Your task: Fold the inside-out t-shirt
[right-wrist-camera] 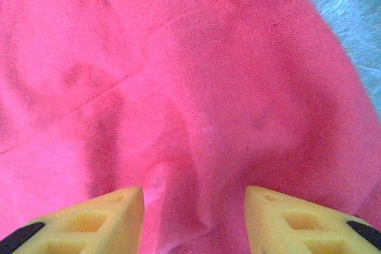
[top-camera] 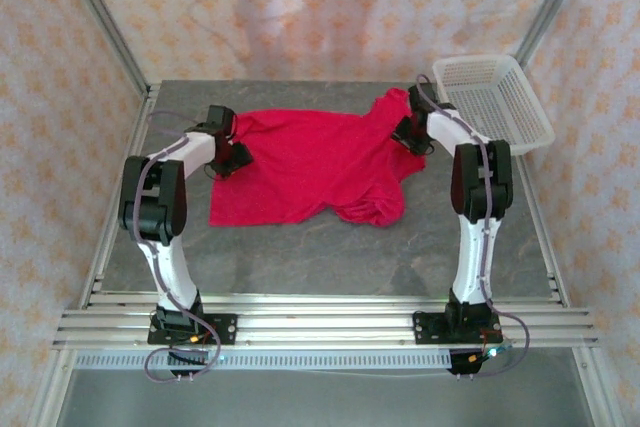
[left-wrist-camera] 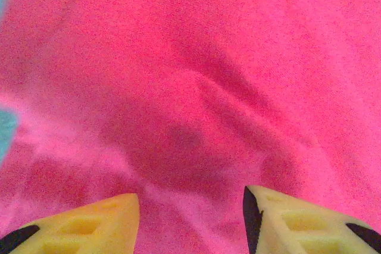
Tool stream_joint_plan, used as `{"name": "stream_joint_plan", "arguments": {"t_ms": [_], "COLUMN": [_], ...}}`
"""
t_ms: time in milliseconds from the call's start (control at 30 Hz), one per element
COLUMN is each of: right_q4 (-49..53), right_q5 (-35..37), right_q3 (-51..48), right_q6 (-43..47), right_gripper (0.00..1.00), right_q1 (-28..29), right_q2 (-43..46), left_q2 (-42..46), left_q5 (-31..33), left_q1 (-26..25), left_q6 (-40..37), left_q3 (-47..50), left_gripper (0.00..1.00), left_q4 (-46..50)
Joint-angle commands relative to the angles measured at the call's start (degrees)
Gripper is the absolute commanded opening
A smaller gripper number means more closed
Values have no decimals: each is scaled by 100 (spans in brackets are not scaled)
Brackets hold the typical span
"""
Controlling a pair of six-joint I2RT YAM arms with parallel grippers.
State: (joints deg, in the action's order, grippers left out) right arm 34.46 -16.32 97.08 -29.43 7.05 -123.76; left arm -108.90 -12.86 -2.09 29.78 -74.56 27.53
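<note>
While the shirt (top-camera: 310,167) lies spread across the upper middle of the counter (top-camera: 330,257), long axis left to right, we see left jaws apart over its left edge and right jaws apart over its right end. Both arms are equally near. The basket (top-camera: 495,97) at upper right holds nothing.

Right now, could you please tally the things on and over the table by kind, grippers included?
red t-shirt: 1
white basket: 1
grippers: 2 (left gripper, right gripper)
Total: 4
</note>
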Motion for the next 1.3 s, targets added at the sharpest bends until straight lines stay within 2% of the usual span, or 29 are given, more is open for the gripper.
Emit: {"name": "stream_joint_plan", "arguments": {"t_ms": [0, 100, 267, 367, 467, 700, 867, 933, 1000, 1033, 1100, 1133, 1200, 1233, 1267], "right_q4": [528, 311, 39, 119, 111, 47, -651, -989, -1428, -1618, -1779, -1720, -1376, -1081, -765], "right_q5": [56, 133, 397, 490, 414, 233, 55, 216, 419, 542, 735, 809, 883, 950, 1063], "right_q3": [-212, -1229, -3043, -3843, -4550, -5427, -5835, -5875, -5870, -5831, -5638, -5471, -5067, -4846, -4640], "right_q6": [227, 189, 35, -92, -282, -700, -1029, -1126, -1213, -1249, -1235, -1166, -942, -770, -605], "right_gripper": [49, 52, 58, 63, 64, 64, 64, 63, 60, 57, 42, 30, 6, 0, 0], "right_q1": [100, 296, 791, 1013, 1168, 1677, 1796, 1791, 1791, 1791, 1785, 1787, 1768, 1757, 1746], "right_q2": [905, 1922, 3600, 4391, 4979, 5514, 5270, 5016, 4753, 4602, 4343, 4231, 4090, 4068, 4095], "left_q2": [1248, 2072, 3232, 3679, 3935, 3560, 2796, 2485, 2263, 2189, 2170, 2216, 2390, 2522, 2670], "left_q5": [708, 960, 956, 840, 621, 276, 352, 391, 481, 559, 706, 759, 906, 969, 996], "left_q1": [69, 68, 76, 77, 77, 77, 78, 77, 77, 77, 103, 134, 232, 326, 443], "left_q6": [27, 56, 355, 460, 614, 916, 951, 951, 918, 893, 839, 796, 712, 673, 638], "left_q3": [260, 909, 2351, 3004, 3510, 4154, 3958, 3844, 3694, 3589, 3370, 3225, 2943, 2792, 2654], "left_gripper": [52, 51, 50, 49, 49, 50, 49, 48, 38, 29, 10, 2, 0, 0, 0], "left_q4": [595, 905, 1038, 1088, 903, -164, -629, -720, -722, -655, -460, -308, 33, 221, 379]}}
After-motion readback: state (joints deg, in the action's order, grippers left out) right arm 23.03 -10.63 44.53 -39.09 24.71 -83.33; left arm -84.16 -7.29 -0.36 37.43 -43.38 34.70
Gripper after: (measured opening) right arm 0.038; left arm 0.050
